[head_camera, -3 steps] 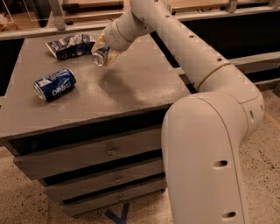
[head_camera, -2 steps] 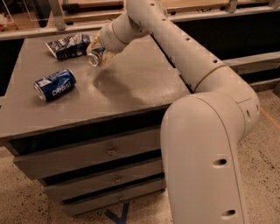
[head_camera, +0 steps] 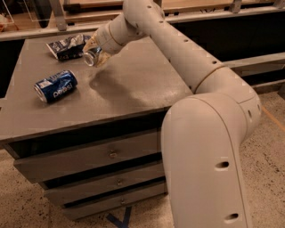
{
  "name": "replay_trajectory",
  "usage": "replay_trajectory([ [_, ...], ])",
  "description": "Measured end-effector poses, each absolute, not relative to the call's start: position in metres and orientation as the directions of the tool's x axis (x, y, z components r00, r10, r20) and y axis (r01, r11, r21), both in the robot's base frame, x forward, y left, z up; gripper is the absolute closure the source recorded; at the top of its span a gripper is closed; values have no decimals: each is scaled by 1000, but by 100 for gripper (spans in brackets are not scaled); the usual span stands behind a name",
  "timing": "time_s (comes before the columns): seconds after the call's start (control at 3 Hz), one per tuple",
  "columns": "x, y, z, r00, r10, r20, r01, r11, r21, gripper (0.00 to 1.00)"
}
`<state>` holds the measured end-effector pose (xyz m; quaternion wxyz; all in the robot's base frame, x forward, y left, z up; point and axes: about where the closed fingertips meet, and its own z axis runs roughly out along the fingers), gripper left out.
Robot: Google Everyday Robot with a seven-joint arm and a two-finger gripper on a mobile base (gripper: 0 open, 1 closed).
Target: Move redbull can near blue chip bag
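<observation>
A speckled stone floor (head_camera: 271, 151) carries a grey cabinet whose flat top (head_camera: 142, 89) serves as the work surface, with three drawers (head_camera: 89, 156) stacked in its front face. Nearest the camera, the bulky cream arm (head_camera: 209, 147) rises at the right front corner of the cabinet, bends at an elbow and reaches back and leftward over the top. On the left part of the surface a wide dark blue Pepsi can (head_camera: 55, 86) lies on its side, well apart from the arm. Further back, the gripper (head_camera: 95, 52) hangs over the rear left part of the top, opening around the redbull can (head_camera: 90, 58). The can is tilted, its shiny round end turned down and toward the camera, and it is clear of the surface, with a soft shadow (head_camera: 107, 82) on the grey top below it. The can sits at the very tip of the pincer, poking out beyond it on the near left side. Just behind and to the left lies the blue chip bag (head_camera: 67, 46), crumpled flat near the back edge, close beside the tilted can; whether they touch cannot be told. Beyond the cabinet runs a dark wall with a pale rail (head_camera: 249, 11).
</observation>
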<state>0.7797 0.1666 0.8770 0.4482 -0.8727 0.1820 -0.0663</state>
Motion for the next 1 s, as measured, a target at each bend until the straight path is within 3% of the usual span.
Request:
replay_trajectory([
  [1.0, 781, 171, 881, 912, -408, -44, -271, -518, -811, 12],
])
